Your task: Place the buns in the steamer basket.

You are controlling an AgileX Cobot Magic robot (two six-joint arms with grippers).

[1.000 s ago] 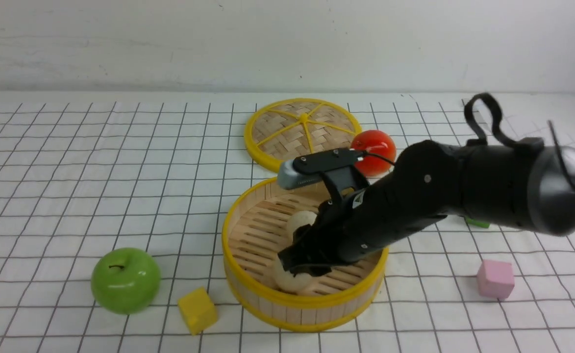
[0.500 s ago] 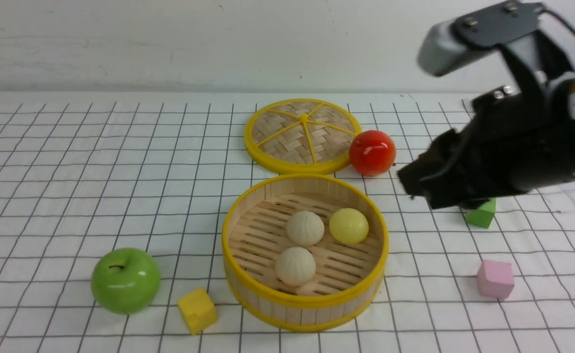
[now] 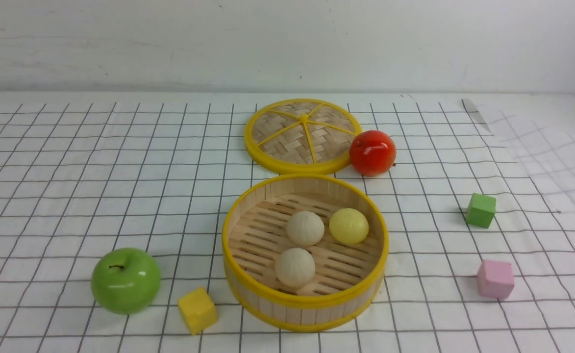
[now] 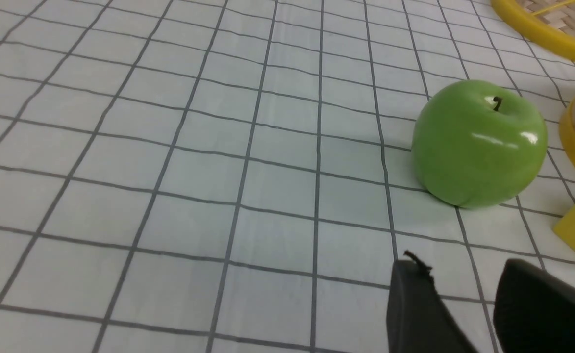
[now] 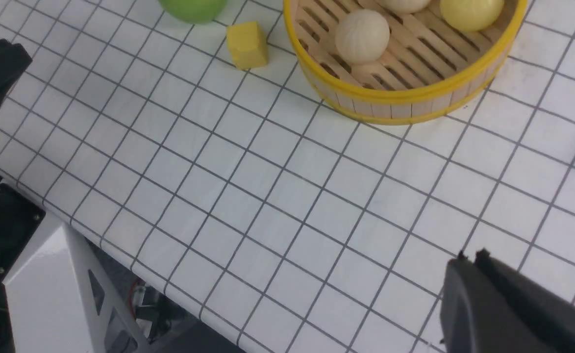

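I see the round bamboo-slat steamer basket with yellow rims (image 3: 305, 300) near centre, holding all three buns on its slotted floor; two matte cream-white ridged balls (image 3: 305, 228) (image 3: 295, 266) and one smooth pale yellow ball (image 3: 348, 226) on the right. My right gripper (image 5: 468, 260) hangs over bare cloth, fingers pressed together on nothing. The left gripper (image 4: 463, 284) appears slightly parted and empty, though only the tips show, beside the glossy green apple (image 4: 478, 144).
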